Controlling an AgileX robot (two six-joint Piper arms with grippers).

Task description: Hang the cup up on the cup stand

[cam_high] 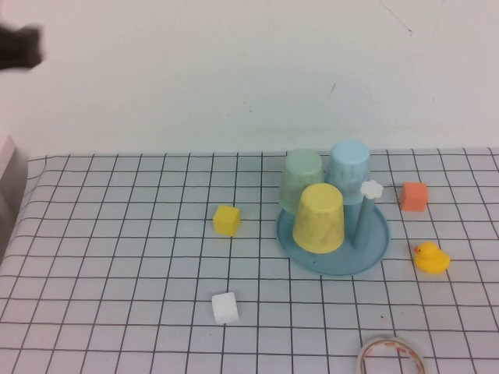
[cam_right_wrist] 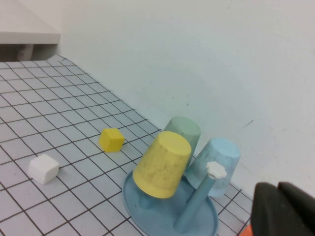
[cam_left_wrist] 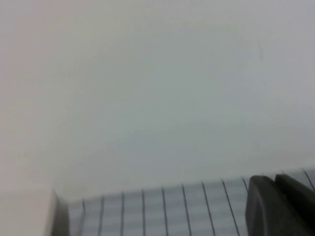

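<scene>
The yellow cup (cam_high: 319, 218) sits upside down over a peg of the blue cup stand (cam_high: 343, 263), leaning slightly. It also shows in the right wrist view as the yellow cup (cam_right_wrist: 161, 164) on the stand's base (cam_right_wrist: 147, 211). Beside it stands a bare peg with a white flower cap (cam_high: 371, 188). My left gripper (cam_left_wrist: 275, 183) is shut on nothing, raised at the far left of the table, facing the wall. Its dark shape (cam_high: 19, 48) shows high up in the high view. My right gripper (cam_right_wrist: 278, 187) is shut and empty, to the right of the stand and apart from it.
A pale green cup (cam_high: 302, 178) and a light blue cup (cam_high: 348, 167) hang upside down at the stand's back. Around it lie a yellow cube (cam_high: 226, 220), a white cube (cam_high: 224, 308), an orange cube (cam_high: 414, 196), a rubber duck (cam_high: 430, 258) and a tape roll (cam_high: 391, 356).
</scene>
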